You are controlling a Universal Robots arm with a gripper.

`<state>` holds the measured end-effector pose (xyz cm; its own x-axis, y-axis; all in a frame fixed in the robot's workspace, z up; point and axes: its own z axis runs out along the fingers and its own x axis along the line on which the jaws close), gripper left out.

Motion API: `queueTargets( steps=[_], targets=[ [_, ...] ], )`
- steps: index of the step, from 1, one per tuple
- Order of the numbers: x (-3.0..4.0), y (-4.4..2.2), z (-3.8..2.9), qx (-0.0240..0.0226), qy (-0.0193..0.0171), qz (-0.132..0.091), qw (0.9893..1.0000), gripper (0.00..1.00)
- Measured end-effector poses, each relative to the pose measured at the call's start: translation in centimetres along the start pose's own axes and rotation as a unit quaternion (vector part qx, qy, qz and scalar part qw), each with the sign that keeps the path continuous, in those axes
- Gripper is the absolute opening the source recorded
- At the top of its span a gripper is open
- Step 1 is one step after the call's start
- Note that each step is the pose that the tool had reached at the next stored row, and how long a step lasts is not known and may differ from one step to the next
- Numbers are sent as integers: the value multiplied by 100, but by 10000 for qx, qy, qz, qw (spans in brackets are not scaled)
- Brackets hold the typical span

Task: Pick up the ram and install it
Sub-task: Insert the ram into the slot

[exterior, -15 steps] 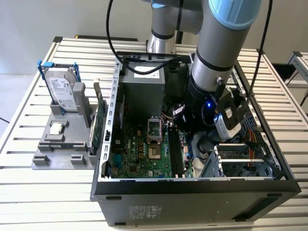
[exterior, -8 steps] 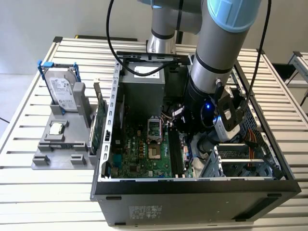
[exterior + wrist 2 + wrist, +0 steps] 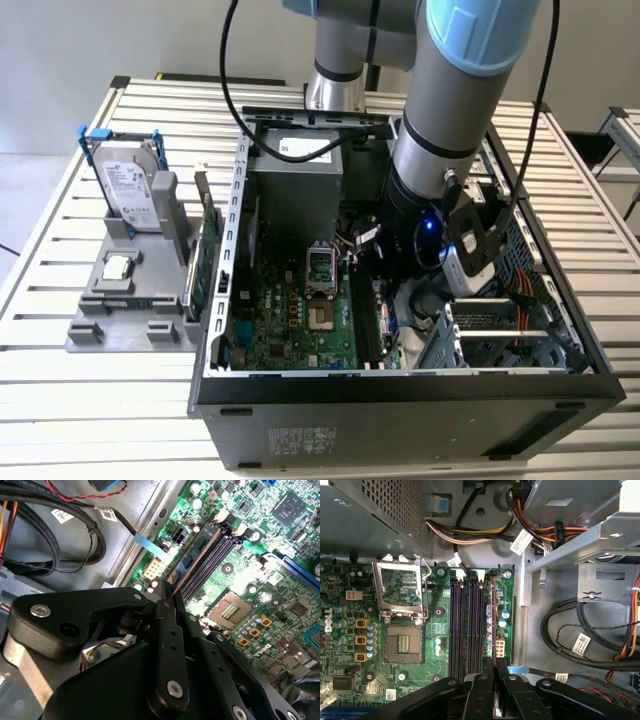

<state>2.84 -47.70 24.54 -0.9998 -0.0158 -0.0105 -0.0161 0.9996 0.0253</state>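
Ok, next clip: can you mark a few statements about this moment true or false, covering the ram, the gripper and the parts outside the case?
1. The gripper is closed on the ram. True.
2. The ram lies on the gray tray outside the case. False: it is held edge-on above the memory slots, lined up with the slot nearest the board's edge.
3. The CPU socket is open and empty. True.
4. The hard drive is mounted inside the case. False: it stands upright on the gray tray, at the exterior view's left.
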Motion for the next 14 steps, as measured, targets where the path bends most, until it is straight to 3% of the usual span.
queueTargets(
  steps=[9, 14],
  targets=[
    [18, -1, 51, 0, 1, 0, 10000, 0],
    [23, -2, 110, -1, 0, 0, 10000, 0]
  ],
)
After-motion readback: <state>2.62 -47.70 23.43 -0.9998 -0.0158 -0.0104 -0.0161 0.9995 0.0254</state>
